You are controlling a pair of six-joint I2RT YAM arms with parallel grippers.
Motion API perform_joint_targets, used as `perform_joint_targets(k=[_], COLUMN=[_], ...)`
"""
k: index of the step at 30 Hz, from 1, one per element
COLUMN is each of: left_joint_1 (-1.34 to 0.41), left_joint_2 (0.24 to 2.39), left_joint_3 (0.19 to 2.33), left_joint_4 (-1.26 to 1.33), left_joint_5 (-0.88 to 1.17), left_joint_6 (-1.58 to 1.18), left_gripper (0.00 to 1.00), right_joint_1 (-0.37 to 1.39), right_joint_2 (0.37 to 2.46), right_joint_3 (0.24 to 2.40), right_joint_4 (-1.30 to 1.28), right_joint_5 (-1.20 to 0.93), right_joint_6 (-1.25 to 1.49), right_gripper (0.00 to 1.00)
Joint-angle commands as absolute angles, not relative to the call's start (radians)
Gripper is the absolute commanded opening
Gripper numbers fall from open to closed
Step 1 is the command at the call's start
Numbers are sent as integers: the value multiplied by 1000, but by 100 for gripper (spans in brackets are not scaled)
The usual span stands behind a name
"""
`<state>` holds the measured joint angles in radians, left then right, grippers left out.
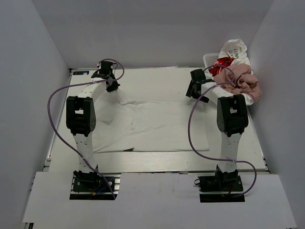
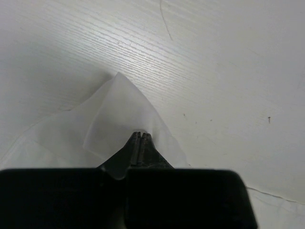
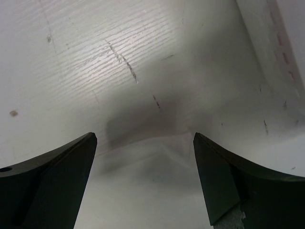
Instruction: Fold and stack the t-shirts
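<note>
A white t-shirt point(image 1: 152, 124) lies spread flat in the middle of the table. My left gripper point(image 1: 111, 86) is at the shirt's far left corner. In the left wrist view its jaws point(image 2: 141, 136) are pressed together on that pointed corner of cloth point(image 2: 119, 109), which sticks out past the fingertips. My right gripper point(image 1: 198, 91) hovers over the far right corner. It point(image 3: 144, 139) stands wide open with the shirt's edge point(image 3: 152, 186) below and between the fingers, and nothing is gripped. More t-shirts are heaped at the back right: a pink one point(image 1: 247, 82), one with red print point(image 1: 221, 64) and a white one point(image 1: 236, 49).
A white lattice basket point(image 1: 208, 58) holds the heap against the right wall. White walls close in the table on the left, back and right. Purple cables loop off both arms. Bare tabletop point(image 1: 152, 74) shows behind the spread shirt.
</note>
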<state>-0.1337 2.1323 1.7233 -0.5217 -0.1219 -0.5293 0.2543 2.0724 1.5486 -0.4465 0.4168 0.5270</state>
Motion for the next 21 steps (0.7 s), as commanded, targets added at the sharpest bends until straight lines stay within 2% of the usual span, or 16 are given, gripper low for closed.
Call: perform_joint_targets(k=[1, 3, 8, 9, 11, 12, 14, 15, 16, 21], left_joint_1=[-133, -133, -133, -133, -133, -133, -133, -133, -143, -152], left_joint_2=[2043, 2034, 1981, 1980, 1953, 1935, 1911, 1901, 1878, 1761], left_joint_3=[1700, 1689, 1643, 1628, 1618, 1593, 1572, 1563, 1548, 1427], left_joint_4=[-492, -505, -514, -528, -537, -551, -563, -580, -590, -643], left_joint_5=[-132, -132, -143, -153, -153, -166, -166, -166, -178, -192], left_joint_6=[-515, -515, -506, -506, -506, -506, -515, -515, -515, -555], left_gripper=[0, 0, 0, 0, 0, 0, 0, 0, 0, 0], right_joint_1=[241, 239, 238, 241, 239, 238, 241, 242, 245, 245], right_joint_2=[2117, 2134, 2167, 2174, 2166, 2155, 2131, 2109, 2091, 1993], right_joint_3=[1603, 1595, 1609, 1608, 1594, 1568, 1539, 1514, 1503, 1451], right_joint_4=[-469, -457, -410, -410, -400, -394, -373, -358, -330, -255], right_joint_5=[495, 492, 462, 460, 462, 462, 465, 459, 451, 440], right_joint_6=[508, 493, 474, 472, 468, 463, 465, 447, 436, 362], right_gripper=[88, 88, 78, 68, 54, 38, 20, 7, 0, 0])
